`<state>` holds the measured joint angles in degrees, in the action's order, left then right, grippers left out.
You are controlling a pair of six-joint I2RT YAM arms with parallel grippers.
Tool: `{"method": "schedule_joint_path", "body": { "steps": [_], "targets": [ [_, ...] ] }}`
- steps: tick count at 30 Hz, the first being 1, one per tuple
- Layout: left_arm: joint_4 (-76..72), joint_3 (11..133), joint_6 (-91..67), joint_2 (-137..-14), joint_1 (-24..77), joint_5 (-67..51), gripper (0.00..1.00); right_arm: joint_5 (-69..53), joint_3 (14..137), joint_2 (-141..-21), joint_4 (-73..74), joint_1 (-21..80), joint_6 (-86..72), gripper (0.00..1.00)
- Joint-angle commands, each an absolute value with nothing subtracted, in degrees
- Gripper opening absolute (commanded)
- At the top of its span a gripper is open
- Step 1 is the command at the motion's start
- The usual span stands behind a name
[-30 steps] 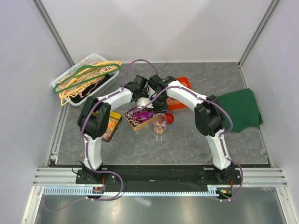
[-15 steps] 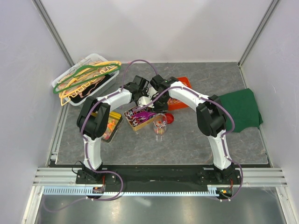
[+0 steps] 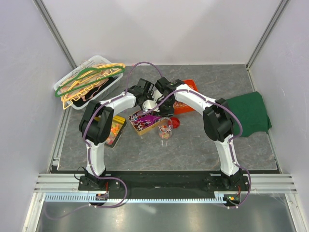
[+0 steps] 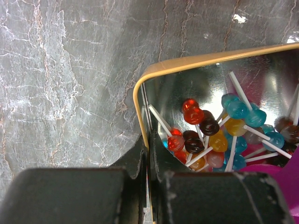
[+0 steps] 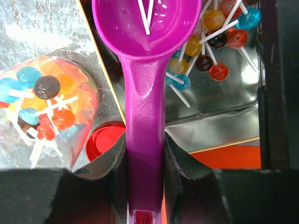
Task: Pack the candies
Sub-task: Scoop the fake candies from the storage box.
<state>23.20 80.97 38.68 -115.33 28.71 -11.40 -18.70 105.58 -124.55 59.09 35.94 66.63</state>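
Purple scoop (image 5: pixel 145 93) in my right gripper (image 5: pixel 145 156), tin wall in my left gripper (image 4: pixel 148 150).
I am clamping my right fingers around the scoop's handle, its bowl hanging over the open metal tin (image 4: pixel 187 64), two white sticks showing inside it. My left fingers are pinching the tin's wall, closed on it just beside its rounded corner. The candies (image 4: pixel 205 130), on white sticks, are lying heaped in that corner of the tin, near the middle of the table (image 4: pixel 70 70); more are filling the clear jar (image 5: pixel 46 107) just beside the tin, next to the red lid (image 5: pixel 100 142).
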Motion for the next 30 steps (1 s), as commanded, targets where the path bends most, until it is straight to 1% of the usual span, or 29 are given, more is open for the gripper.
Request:
{"method": "schedule_joint_path", "body": {
  "steps": [1, 17, 22, 26, 30],
  "targets": [
    [31.2, 78.05, 42.36, -113.99, 31.29, -15.29, 0.02, -9.67, 108.72, -122.61, 47.11, 31.91, 66.18, 0.0],
    [30.24, 76.73, 42.01, -113.55, 31.2, -16.0, 0.02, -5.8, 107.93, -119.09, 44.47, 31.82, 68.55, 0.0],
    [30.15, 76.73, 41.92, -113.73, 31.2, -15.82, 0.02, -6.94, 108.37, -118.74, 47.89, 31.9, 70.05, 0.0],
    [30.06, 76.9, 41.66, -113.82, 31.2, -15.82, 0.02, -8.87, 113.89, -121.28, 54.57, 31.82, 70.58, 0.0],
    [29.88, 76.9, 41.31, -114.08, 31.2, -15.91, 0.02, -9.14, 115.13, -121.73, 55.81, 31.82, 71.01, 0.0]
  ]
}}
